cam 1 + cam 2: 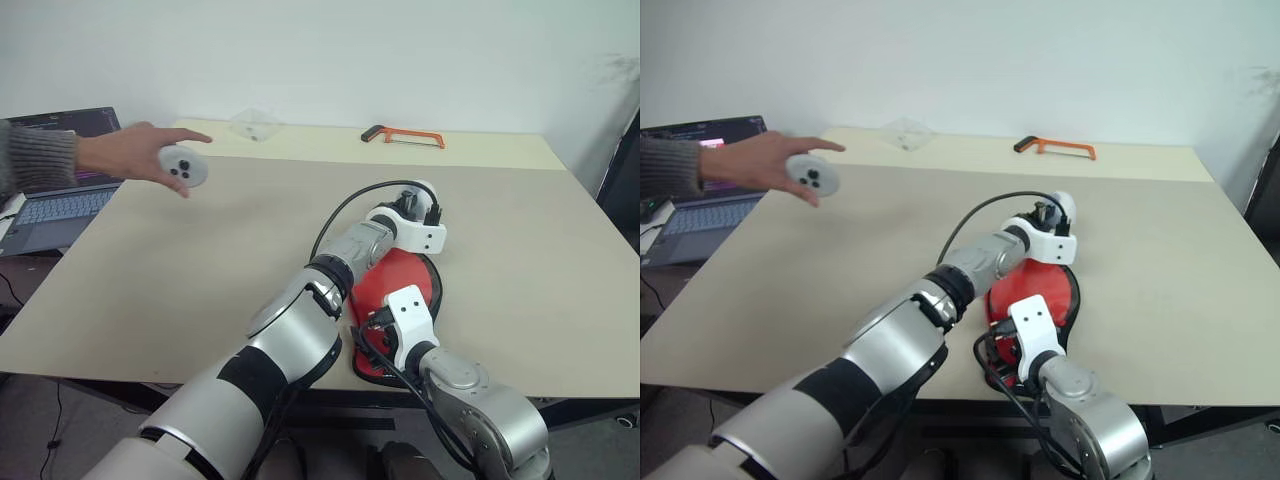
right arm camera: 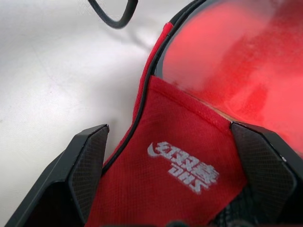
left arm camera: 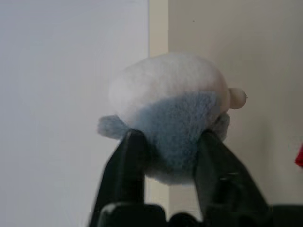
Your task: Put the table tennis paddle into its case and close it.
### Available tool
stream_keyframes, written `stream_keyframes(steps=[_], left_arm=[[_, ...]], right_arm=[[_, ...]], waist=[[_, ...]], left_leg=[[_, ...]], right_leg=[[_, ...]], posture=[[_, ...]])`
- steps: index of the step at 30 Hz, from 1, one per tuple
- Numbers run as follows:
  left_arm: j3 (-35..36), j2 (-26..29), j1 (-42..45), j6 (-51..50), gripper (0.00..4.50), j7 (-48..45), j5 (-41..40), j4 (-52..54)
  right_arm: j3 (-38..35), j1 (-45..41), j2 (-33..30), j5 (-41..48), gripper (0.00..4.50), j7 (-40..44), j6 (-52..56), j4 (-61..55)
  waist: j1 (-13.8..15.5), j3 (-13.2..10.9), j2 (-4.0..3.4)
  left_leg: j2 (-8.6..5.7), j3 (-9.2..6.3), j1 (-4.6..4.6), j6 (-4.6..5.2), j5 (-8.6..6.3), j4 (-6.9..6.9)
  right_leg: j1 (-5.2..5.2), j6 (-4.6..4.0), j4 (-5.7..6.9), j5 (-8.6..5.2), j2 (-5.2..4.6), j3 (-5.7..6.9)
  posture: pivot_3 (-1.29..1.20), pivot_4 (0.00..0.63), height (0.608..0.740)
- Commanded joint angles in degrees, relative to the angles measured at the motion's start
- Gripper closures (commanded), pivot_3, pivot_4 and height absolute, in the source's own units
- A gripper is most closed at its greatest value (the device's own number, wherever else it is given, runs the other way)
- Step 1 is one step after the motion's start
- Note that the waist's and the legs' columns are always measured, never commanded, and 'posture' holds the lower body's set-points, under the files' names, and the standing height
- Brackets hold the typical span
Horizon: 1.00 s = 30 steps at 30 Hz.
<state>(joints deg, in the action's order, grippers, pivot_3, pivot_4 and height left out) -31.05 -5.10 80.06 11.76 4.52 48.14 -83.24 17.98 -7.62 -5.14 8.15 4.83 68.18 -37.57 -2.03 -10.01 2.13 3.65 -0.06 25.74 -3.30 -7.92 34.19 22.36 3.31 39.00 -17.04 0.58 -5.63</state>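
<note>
Case (image 2: 180,184): red logo band, paddle (image 2: 236,71) behind clear window; right end effector (image 2: 175,175) apart, left (image 3: 168,142) clamped on plush ball (image 3: 170,109).

Left pincer (image 3: 166,142) clasps something fluffy; right pincer (image 2: 173,163) gapes wide.

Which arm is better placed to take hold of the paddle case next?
Probably right: the right gripper is open, fingers either side of the case's red logo band. The left gripper sits at the far end, by a fuzzy object.
</note>
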Motion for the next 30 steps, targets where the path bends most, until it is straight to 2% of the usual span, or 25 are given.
stream_keyframes(steps=[1,3,7,12,16,19,22,25,30], left_arm=[[1.01,0.97,-0.14,0.73,1.50,-2.74,-1.54,2.29],[1.65,2.12,-0.82,1.51,0.81,-5.26,-2.57,2.42],[5.58,4.48,-1.63,3.49,0.81,-11.60,-7.03,2.95],[14.15,7.73,-0.69,6.29,0.81,-20.35,-16.61,4.28],[25.16,12.18,0.67,8.25,0.81,-38.39,-29.89,6.89],[29.29,15.77,-0.11,8.93,0.81,-51.45,-36.25,9.57],[32.00,18.33,-2.10,6.31,0.81,-63.16,-41.85,12.75],[32.26,20.41,-7.04,3.48,0.81,-72.58,-45.45,17.50],[31.48,24.39,-14.64,-0.58,0.81,-74.88,-46.99,25.53]], right_arm=[[-0.66,0.39,-1.36,1.53,0.00,2.59,0.86,6.19],[-1.81,-1.14,-2.52,1.75,0.00,4.25,-0.06,7.38],[-5.48,-4.91,-6.42,3.89,0.00,9.02,-0.47,7.60],[-13.46,-8.56,-11.22,10.88,0.00,15.63,3.73,2.63],[-26.11,-10.79,-14.64,20.27,0.00,22.22,10.74,-1.95],[-33.36,-11.17,-16.40,25.63,0.00,25.39,14.03,-2.73],[-38.41,-11.22,-19.39,28.67,0.00,27.53,14.79,-0.51],[-43.15,-11.37,-19.71,28.67,0.00,25.75,17.12,4.97],[-48.76,-9.67,-16.96,31.67,0.00,24.92,24.11,8.15]], waist=[[-0.01,0.06,0.00],[-0.03,0.12,0.03],[-0.30,0.12,0.04],[-0.12,0.11,0.04],[0.13,0.06,-0.01],[0.11,0.06,-0.01],[0.10,0.06,-0.02],[0.01,0.07,-0.03],[-0.44,0.06,-0.06]], left_leg=[[0.00,0.00,-0.01,0.00,0.00,0.00],[0.00,0.00,-0.03,0.00,0.00,0.02],[0.00,0.01,-0.06,0.00,0.01,0.08],[-0.02,0.03,0.00,0.02,0.02,0.15],[-0.02,0.07,0.15,0.03,0.04,0.23],[-0.01,0.04,0.15,0.03,0.03,0.06],[-0.02,0.00,0.13,0.03,0.02,-0.17],[-0.01,-0.01,0.12,0.03,0.01,-0.22],[0.03,-0.03,0.06,0.05,0.03,-0.17]], right_leg=[[-0.01,0.01,0.00,0.01,0.00,0.00],[-0.03,0.02,0.01,0.02,0.00,-0.01],[-0.04,0.08,0.03,0.16,0.00,-0.04],[-0.05,0.17,0.03,0.30,-0.04,-0.03],[0.01,0.14,-0.01,0.27,-0.05,-0.05],[0.03,0.02,-0.01,0.19,-0.03,0.00],[0.06,-0.21,0.00,0.09,-0.03,0.08],[0.07,-0.27,0.01,0.06,-0.03,0.10],[0.07,-0.26,0.17,0.05,-0.01,0.09]], posture=[[0.00,0.150,0.740],[0.00,0.150,0.740],[0.00,0.150,0.740],[0.00,0.150,0.740],[0.00,0.150,0.740],[0.00,0.150,0.740],[0.00,0.150,0.740],[0.00,0.150,0.740],[0.00,0.150,0.740]])
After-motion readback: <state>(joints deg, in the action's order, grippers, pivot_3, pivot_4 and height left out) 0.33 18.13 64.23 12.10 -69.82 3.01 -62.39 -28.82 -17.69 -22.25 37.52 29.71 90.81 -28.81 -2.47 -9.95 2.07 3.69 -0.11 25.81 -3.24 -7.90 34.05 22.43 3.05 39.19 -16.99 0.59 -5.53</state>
